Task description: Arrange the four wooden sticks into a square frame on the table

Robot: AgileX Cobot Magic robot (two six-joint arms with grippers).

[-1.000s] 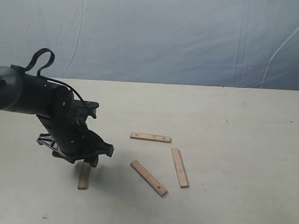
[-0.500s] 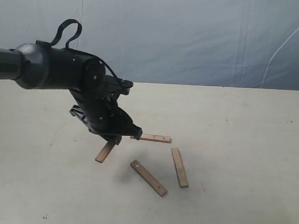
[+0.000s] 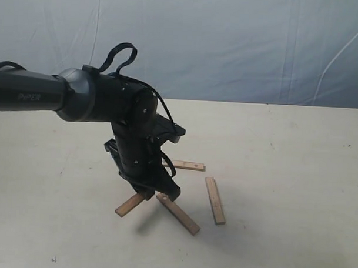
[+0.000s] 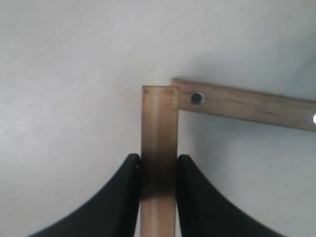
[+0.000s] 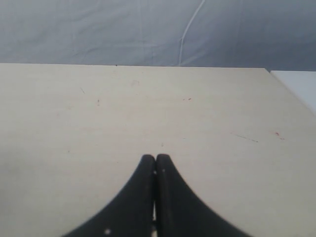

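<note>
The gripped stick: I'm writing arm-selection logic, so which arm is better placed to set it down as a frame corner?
Left. The left end effector grips the stick, its tip at right angles to a lying stick. The right end effector is shut, empty, over the table.

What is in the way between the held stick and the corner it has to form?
Nothing visible. The left gripper holds the stick, and its end appears to meet the end of the lying stick.

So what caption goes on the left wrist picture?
Left gripper holds a wooden stick meeting another stick at a corner.
</note>
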